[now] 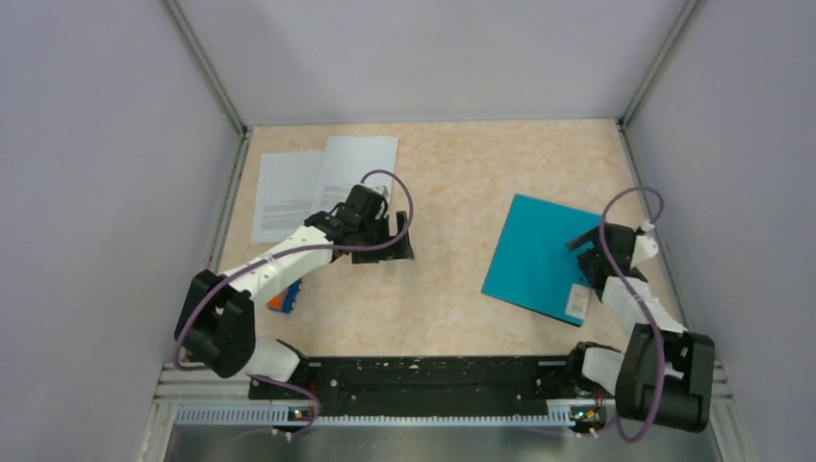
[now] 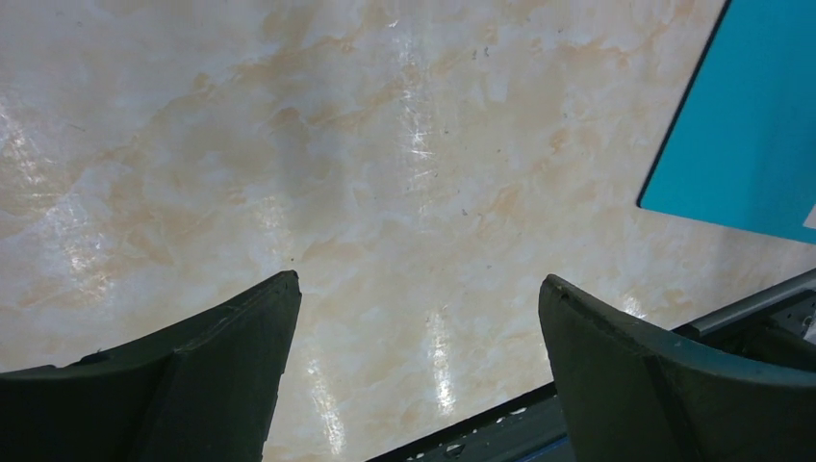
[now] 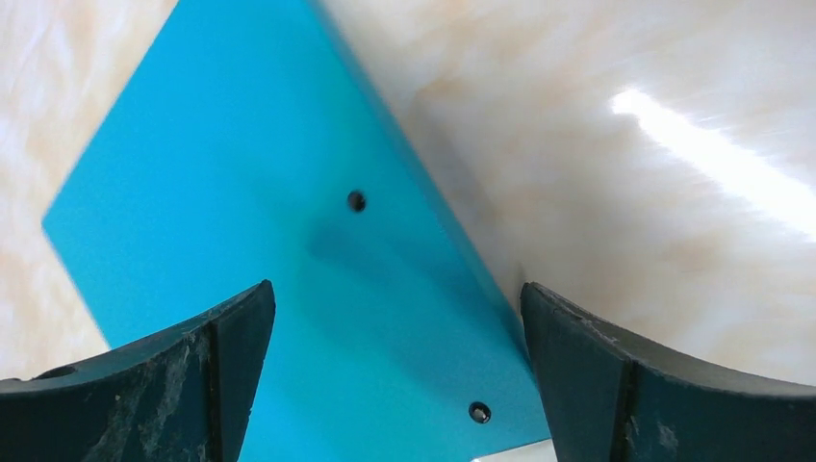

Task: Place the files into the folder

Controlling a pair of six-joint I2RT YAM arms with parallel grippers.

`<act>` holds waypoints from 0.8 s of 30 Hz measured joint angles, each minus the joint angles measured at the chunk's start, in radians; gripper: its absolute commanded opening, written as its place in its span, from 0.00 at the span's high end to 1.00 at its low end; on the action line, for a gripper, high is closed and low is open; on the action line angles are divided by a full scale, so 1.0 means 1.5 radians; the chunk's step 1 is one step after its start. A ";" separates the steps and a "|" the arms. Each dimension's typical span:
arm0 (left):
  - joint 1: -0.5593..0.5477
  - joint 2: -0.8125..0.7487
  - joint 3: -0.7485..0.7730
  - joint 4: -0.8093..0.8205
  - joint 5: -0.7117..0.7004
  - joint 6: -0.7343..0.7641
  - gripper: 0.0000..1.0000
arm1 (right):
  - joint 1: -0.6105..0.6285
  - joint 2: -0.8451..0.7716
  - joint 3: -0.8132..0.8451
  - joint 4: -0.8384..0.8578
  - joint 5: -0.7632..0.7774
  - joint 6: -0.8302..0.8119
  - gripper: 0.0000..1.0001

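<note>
The files (image 1: 308, 183) are white printed sheets lying flat at the table's back left, partly overlapped. The folder (image 1: 539, 255) lies closed, teal cover up, at the right, with a white label (image 1: 577, 301) at its near corner; it also shows in the left wrist view (image 2: 751, 125) and the right wrist view (image 3: 260, 212). My left gripper (image 1: 396, 241) is open and empty above bare table just right of the files. My right gripper (image 1: 589, 252) is open and empty over the folder's right edge, its jaws straddling that edge.
A small orange-and-blue object (image 1: 285, 296) lies under my left arm near the front left. Grey walls enclose the table on the left, back and right. A black rail (image 1: 423, 380) runs along the near edge.
</note>
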 measured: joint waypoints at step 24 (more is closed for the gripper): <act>0.072 0.253 0.151 0.098 -0.047 -0.097 0.02 | 0.513 0.465 0.424 -0.023 0.052 -0.188 0.12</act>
